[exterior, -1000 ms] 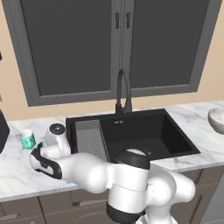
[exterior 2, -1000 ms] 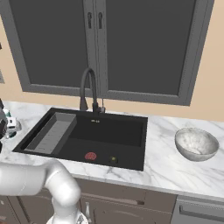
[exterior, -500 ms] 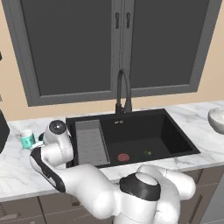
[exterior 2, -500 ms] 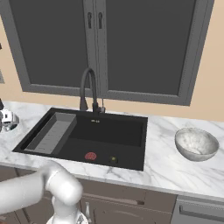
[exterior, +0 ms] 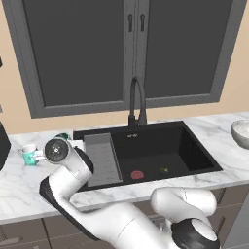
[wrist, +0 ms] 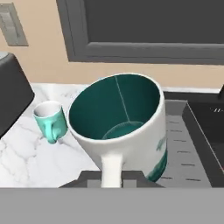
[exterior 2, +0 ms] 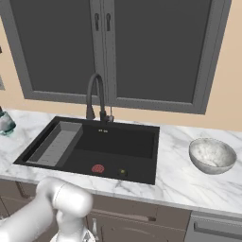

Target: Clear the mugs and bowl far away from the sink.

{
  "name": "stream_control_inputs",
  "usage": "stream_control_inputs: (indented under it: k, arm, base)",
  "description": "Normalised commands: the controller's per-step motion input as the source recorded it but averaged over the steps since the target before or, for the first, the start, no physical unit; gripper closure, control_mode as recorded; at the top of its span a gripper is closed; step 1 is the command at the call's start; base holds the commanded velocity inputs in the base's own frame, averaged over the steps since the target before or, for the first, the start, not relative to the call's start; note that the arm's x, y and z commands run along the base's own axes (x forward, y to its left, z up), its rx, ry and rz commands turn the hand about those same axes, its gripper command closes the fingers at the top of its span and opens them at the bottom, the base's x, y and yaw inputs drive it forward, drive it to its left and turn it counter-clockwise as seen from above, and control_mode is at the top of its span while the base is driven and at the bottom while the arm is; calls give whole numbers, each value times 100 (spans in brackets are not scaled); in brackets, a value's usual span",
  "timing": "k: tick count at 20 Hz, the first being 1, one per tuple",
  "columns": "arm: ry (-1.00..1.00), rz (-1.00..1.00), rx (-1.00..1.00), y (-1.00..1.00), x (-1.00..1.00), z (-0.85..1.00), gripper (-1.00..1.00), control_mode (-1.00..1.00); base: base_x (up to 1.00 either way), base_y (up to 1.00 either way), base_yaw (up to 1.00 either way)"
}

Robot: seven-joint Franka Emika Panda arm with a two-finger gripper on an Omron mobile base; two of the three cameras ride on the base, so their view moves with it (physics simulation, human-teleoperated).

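Two mugs left of sink (exterior: 160,151), white mug (wrist: 124,127) right at hand (wrist: 111,183), hand grip unclear, turquoise mug (wrist: 50,120) beside

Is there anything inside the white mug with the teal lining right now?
In the hand view the white mug looks empty: bare teal walls and floor, with a faint ring at the bottom. The near rim covers part of the floor, so that part cannot be checked.

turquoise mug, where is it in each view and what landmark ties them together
Left base view: turquoise mug at the far left on the marble counter, left of the arm.
Right base view: not in the picture.
Hand view: left of centre, beside the big teal-lined mug.
Shared landmark: the sink's grey drain rack.
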Motion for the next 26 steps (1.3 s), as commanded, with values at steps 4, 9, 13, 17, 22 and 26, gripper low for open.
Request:
stream_control_inputs:
  k: [4,9,13,17,22,26]
  arm:
    - [-5,-40,7,-57,-64,100,100,-100]
    - [0,-53,6,-60,-58,100,100,-100]
    - [0,0,0,0,0,0,100,100]
    - [0,0,0,0,0,0,100,100]
    - [0,0,0,0,0,0,100,100]
    - [0,0,0,0,0,0,100,100]
  base:
    - [0,0,0]
    - [0,0,0]
    - [-35,-69,-70]
    - [-4,-46,-84]
    - [0,-3,-99]
    - [0,0,-100]
